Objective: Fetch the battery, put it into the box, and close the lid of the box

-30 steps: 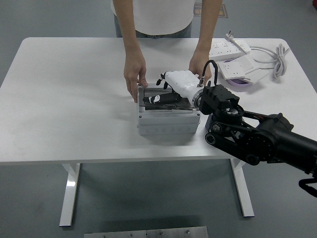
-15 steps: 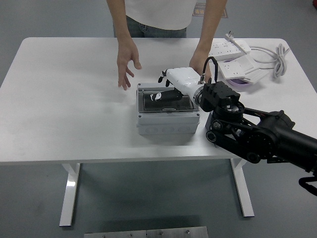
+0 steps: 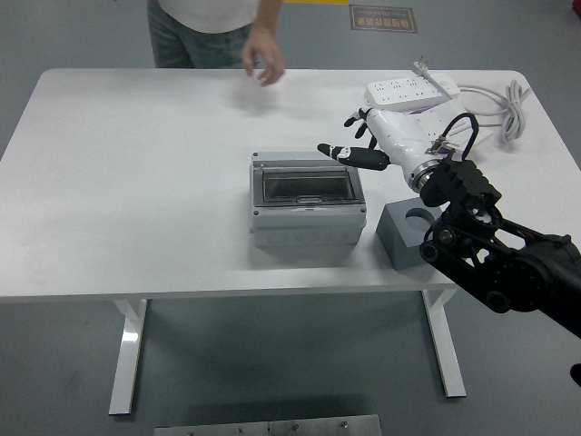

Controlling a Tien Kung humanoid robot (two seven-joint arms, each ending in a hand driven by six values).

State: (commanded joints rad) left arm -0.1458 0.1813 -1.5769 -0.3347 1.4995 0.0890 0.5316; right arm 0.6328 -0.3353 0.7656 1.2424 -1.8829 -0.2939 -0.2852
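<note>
The box [image 3: 307, 200] sits mid-table with its clear lid lying flat, apparently shut; its long side runs left-right, lid facing up, and I can't make out the battery through it. Just right, the right hand [image 3: 377, 143] hovers with fingers spread and holding nothing. If the lid isn't latched, I'd press straight down near its front edge. Further back, a person's hand [image 3: 263, 56] hangs over the far edge.

Matt grey plastic box [image 3: 307, 222], seemingly glossy clear lid [image 3: 304, 184]; smooth white table [image 3: 136, 182].

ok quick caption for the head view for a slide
Right hand open in the air beside the closed grey box, grey holder block at its right, person's hand at the far edge.
</note>
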